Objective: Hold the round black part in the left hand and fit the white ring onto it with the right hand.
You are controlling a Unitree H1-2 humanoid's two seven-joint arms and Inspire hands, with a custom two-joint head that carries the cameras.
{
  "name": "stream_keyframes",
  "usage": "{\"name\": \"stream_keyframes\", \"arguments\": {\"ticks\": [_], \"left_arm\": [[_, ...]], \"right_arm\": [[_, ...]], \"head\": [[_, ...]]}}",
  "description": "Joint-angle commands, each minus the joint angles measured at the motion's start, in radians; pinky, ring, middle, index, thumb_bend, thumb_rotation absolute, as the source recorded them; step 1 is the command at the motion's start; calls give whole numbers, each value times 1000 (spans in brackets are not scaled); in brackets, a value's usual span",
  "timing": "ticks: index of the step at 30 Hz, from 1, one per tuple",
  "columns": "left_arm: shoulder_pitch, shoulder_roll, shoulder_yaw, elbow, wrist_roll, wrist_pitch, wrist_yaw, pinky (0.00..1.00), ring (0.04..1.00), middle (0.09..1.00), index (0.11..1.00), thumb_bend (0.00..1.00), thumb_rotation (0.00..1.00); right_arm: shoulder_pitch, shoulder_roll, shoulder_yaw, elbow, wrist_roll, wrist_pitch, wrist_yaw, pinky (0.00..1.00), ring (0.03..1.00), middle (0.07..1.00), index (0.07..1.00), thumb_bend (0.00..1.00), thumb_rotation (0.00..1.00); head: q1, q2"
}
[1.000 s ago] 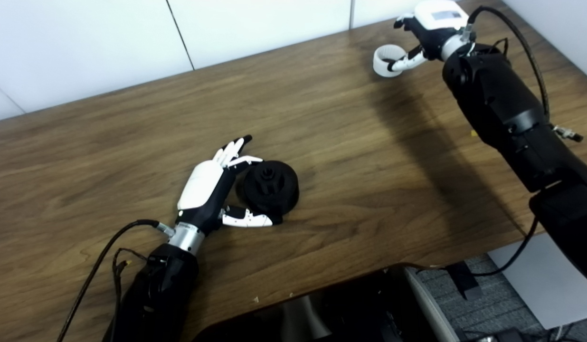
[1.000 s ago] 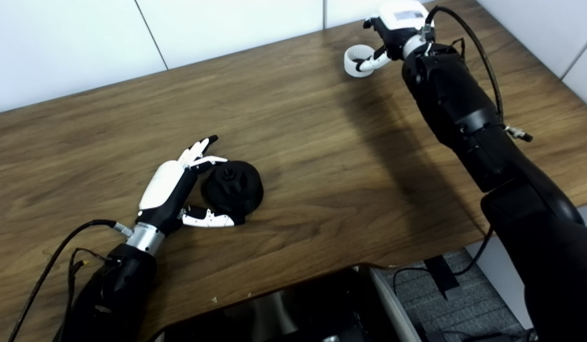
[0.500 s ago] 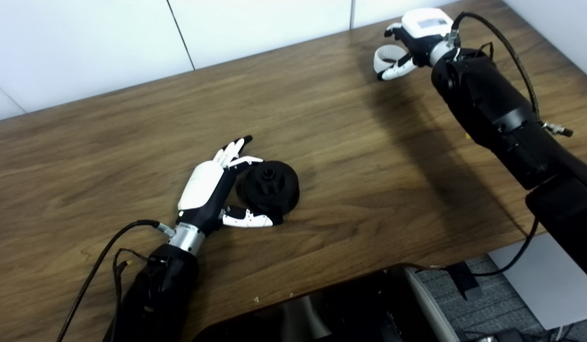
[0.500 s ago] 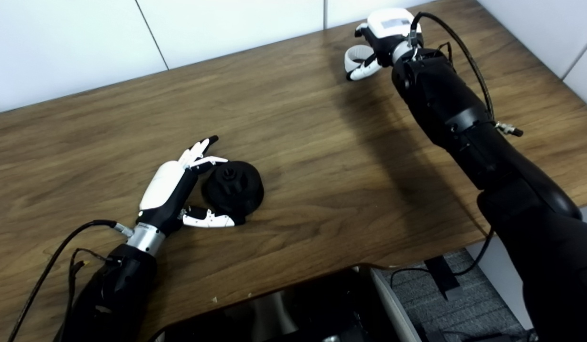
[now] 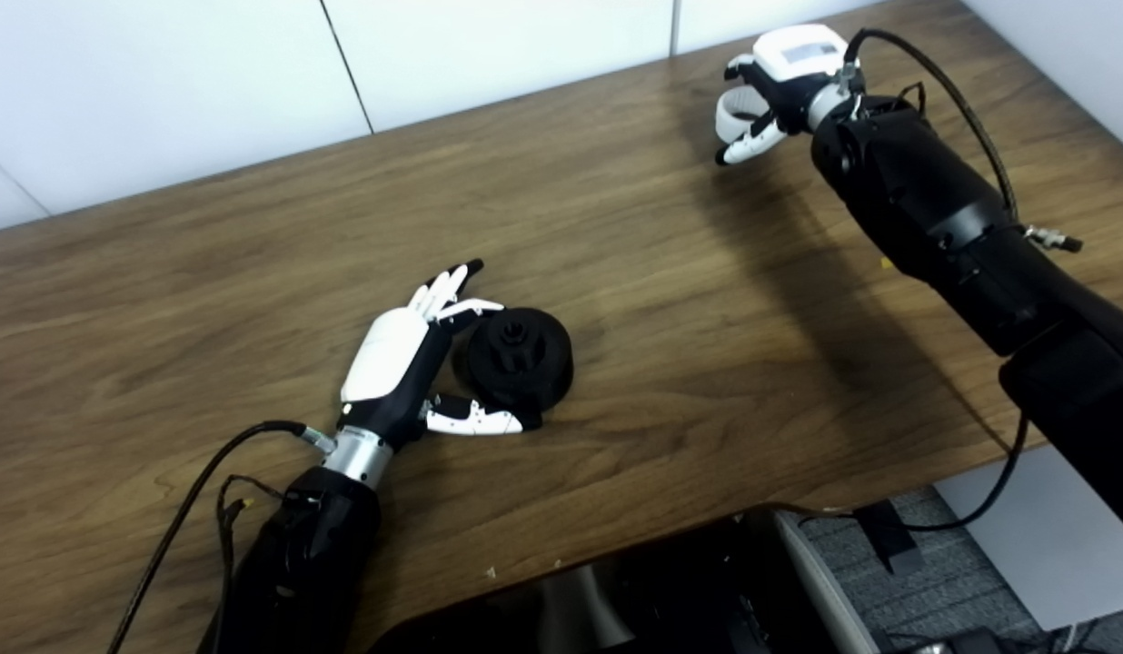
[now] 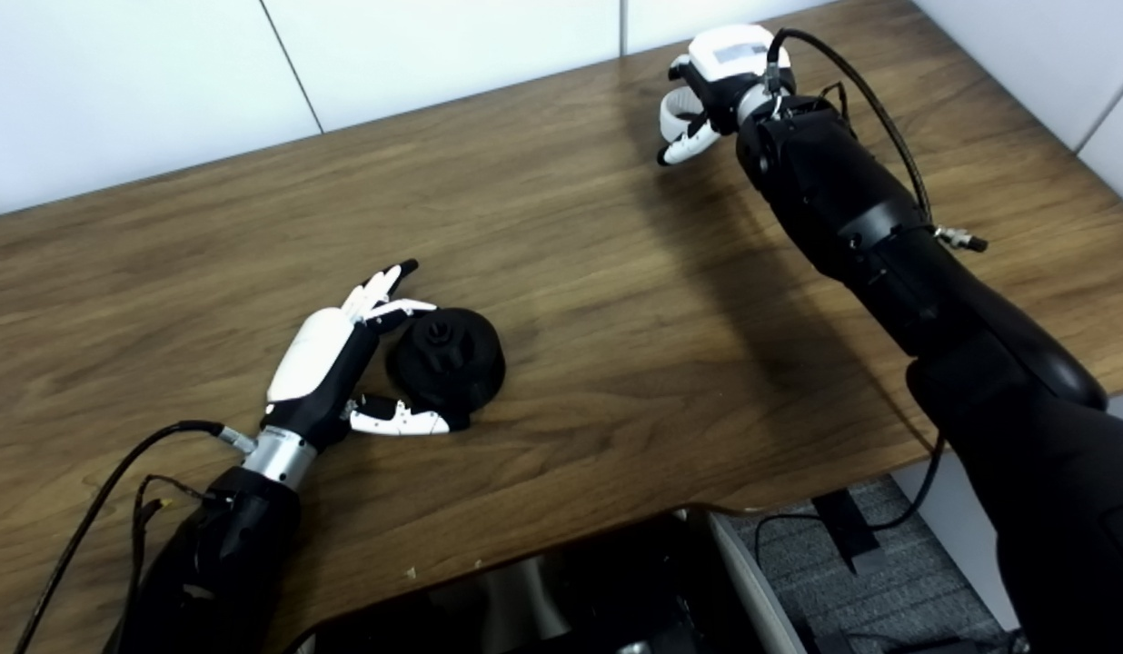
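Wood surface (image 5: 670,272) | right hand (image 5: 769,91) open around ring (image 5: 730,113) | left hand (image 5: 407,363) apart beside black part (image 5: 518,356), not gripping | your risk: part skids when ring presses.

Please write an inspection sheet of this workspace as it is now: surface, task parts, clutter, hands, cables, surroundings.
Surface: wooden table, no damage seen.
Task parts: black part lies on the table; white ring is between the right hand's open fingers, far from the part.
Clutter: small pale speck near the front edge.
Hands: left hand cups the black part, fingers not closed; right hand is open around the ring.
Cables: one at the left wrist, one along the right arm.
Surroundings: white wall panels behind; grey floor below.
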Motion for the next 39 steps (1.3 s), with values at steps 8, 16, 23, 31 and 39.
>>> {"name": "stream_keyframes", "arguments": {"ticks": [8,16,23,31,39], "left_arm": [[52,25,-33,20,54,7,-58,1000,1000,1000,633,1000,307],[54,28,-28,18,47,3,-58,1000,1000,1000,632,1000,309],[52,30,-26,18,52,7,-57,1000,1000,1000,630,1000,312],[50,31,-24,13,49,6,-59,1000,1000,1000,629,1000,310],[49,34,-24,9,53,11,-67,1000,1000,1000,632,1000,317]], "right_arm": [[-85,-31,13,13,-17,-16,-21,973,932,853,873,702,428],[-108,-43,36,58,-22,-22,-18,988,937,858,870,700,416],[-108,-57,36,70,-18,-34,-29,959,921,845,858,708,420],[-114,-68,28,76,-6,-40,-24,979,918,831,823,699,390],[-116,-80,31,72,-10,-24,4,989,920,819,820,704,394]], "head": [[2,4],[1,5],[1,5],[-1,7],[-2,9]]}}
